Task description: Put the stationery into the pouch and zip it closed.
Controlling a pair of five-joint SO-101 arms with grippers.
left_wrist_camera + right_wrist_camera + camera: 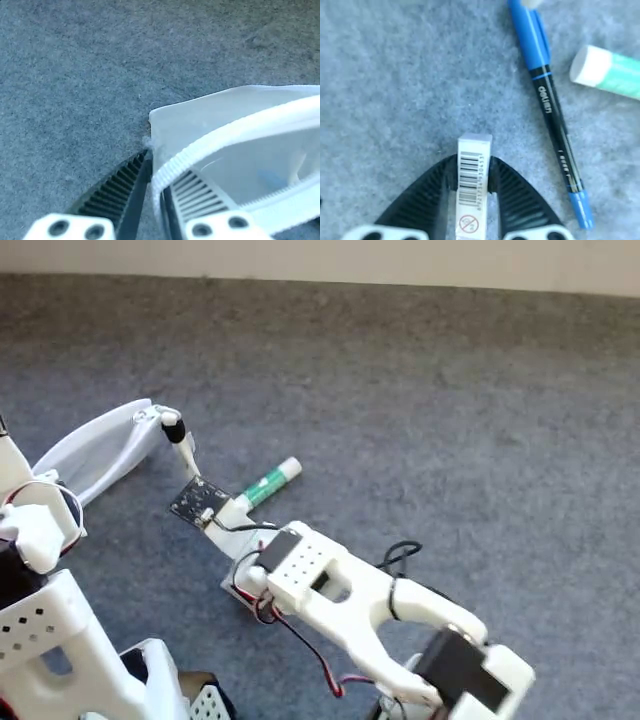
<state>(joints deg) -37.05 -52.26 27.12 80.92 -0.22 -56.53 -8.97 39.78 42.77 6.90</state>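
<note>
At pouch rim: left gripper clamped | right gripper pinches barcoded block, base cropped

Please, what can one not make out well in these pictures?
Left wrist view: inside of the pouch, blurred; its far end, cut by the edge.
Right wrist view: far end of the glue stick, cut by the edge; sides of the white barcoded block, covered by the right gripper.

Bright, even light; soft shadows beneath the pouch (glare perhaps whitens its plastic).
</note>
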